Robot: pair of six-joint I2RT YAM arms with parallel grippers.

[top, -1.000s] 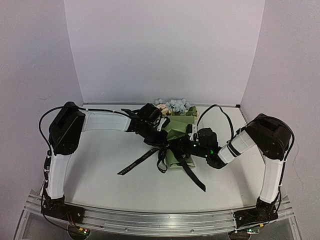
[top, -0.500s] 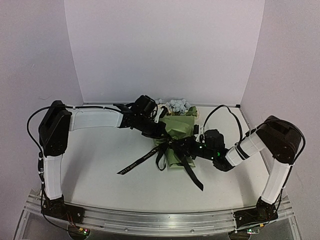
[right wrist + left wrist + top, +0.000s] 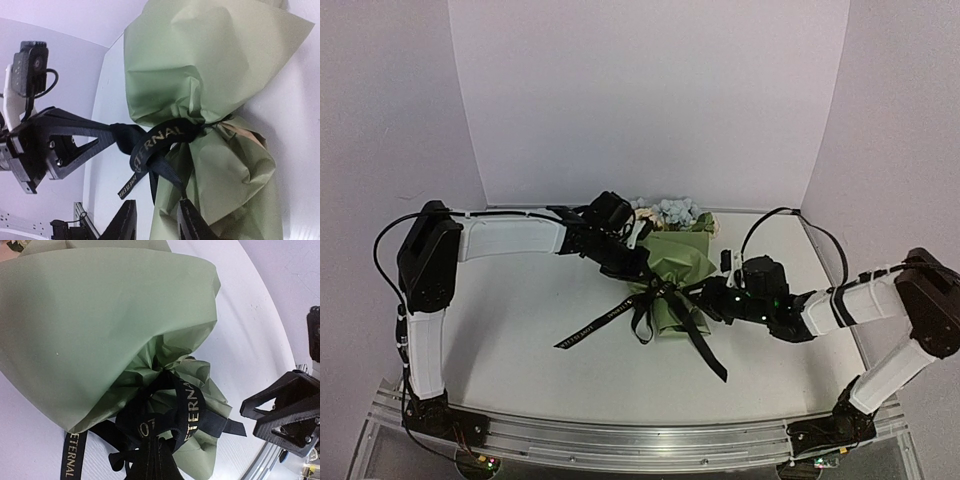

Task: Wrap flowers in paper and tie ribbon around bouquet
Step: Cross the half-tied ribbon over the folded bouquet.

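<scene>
The bouquet lies in the middle of the table: flowers [image 3: 670, 212] stick out of the far end of the olive-green paper [image 3: 680, 255] [image 3: 100, 315] [image 3: 210, 60]. The black lettered ribbon [image 3: 655, 297] [image 3: 192, 405] [image 3: 160, 137] is cinched round the paper's neck. My left gripper [image 3: 642, 278] [image 3: 112, 134] is shut on a loop of the ribbon just left of the knot. My right gripper [image 3: 705, 297] [image 3: 155, 212] [image 3: 250, 417] stands open on the right side of the neck. A ribbon strand rests against one of its fingers [image 3: 192, 222].
Two loose ribbon tails trail over the white table, one to the near left [image 3: 592, 324], one to the near right [image 3: 710, 358]. A white wall stands close behind the flowers. An aluminium rail [image 3: 640, 440] runs along the near edge.
My right gripper has opened, let go of the ribbon and drawn back a little to the right. The left arm swung outward early on, then held still, shut on the loop.
</scene>
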